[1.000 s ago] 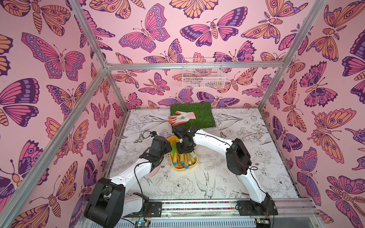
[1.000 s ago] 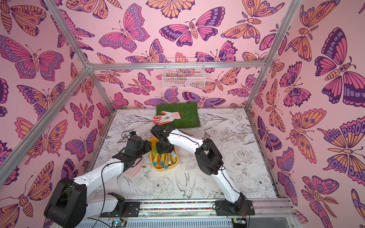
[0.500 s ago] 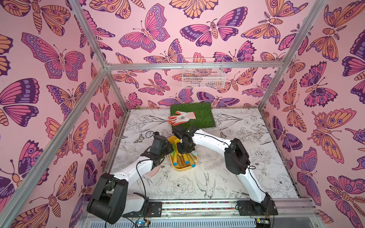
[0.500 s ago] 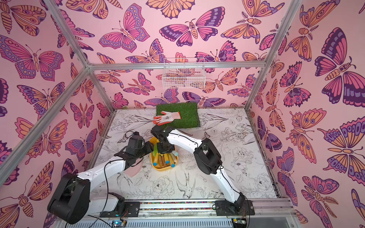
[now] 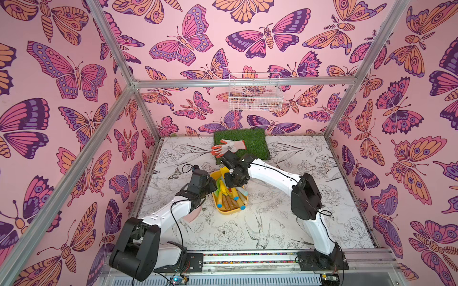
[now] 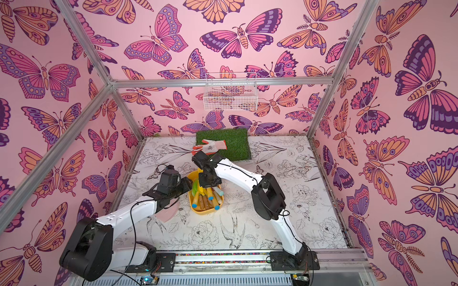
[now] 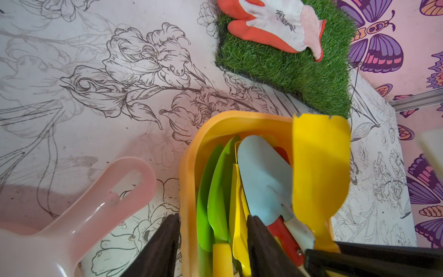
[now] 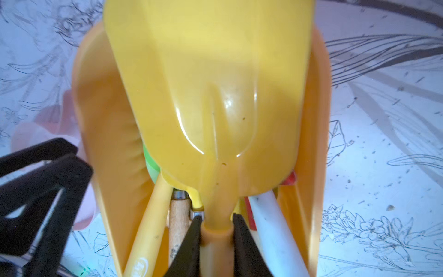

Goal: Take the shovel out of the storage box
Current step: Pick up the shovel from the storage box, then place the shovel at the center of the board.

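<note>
Under the shovel (image 7: 320,167), perhaps touching, lie other tools (image 7: 261,177).

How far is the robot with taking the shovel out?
Done: the right gripper is shut on the yellow shovel at its neck. In hand: the blade tilts up above the other tools, while the left gripper straddles the storage box wall. Left: lifting it fully out.

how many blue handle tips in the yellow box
3 blue tips at the near end of the storage box: one on the robot's left, one in the middle, one at the right corner. Others may be hidden.
</note>
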Robot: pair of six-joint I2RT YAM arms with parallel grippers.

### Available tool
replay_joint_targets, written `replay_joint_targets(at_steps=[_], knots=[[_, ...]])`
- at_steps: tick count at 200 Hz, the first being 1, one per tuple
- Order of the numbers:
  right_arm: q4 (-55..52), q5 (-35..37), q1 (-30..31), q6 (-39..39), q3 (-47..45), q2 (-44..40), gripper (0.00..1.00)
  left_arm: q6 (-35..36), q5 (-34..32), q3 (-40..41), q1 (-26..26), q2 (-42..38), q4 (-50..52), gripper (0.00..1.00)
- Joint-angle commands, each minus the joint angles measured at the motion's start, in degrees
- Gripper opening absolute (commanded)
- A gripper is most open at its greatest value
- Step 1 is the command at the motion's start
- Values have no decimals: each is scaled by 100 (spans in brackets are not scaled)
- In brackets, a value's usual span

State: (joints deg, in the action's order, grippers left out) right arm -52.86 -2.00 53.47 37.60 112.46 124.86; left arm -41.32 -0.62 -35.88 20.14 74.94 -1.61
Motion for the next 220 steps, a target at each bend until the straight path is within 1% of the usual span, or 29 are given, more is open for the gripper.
replay_joint_targets(at_steps=[1, 19, 60, 107, 145, 175, 220], knots=[[205, 15, -181, 97, -185, -476, 20, 105, 91, -85, -48, -63, 68, 51], [342, -105, -393, 124, -433, -722, 20, 139, 97, -92, -45, -36, 70, 51], [678, -57, -914, 42, -1155, -1363, 21, 160, 209, -141, -45, 79, 68, 52], [746, -157, -1536, -275, -1675, -1671, 21, 229, 272, -195, -45, 202, 68, 52], [845, -292, -1833, -502, -2019, -1738, 23, 264, 264, -200, -45, 223, 64, 52], [934, -382, -1935, -644, -2199, -1709, 23, 269, 261, -202, -53, 263, 70, 52], [1077, -519, -1959, -756, -2170, -1335, 23, 256, 293, -218, -54, 330, 69, 52]])
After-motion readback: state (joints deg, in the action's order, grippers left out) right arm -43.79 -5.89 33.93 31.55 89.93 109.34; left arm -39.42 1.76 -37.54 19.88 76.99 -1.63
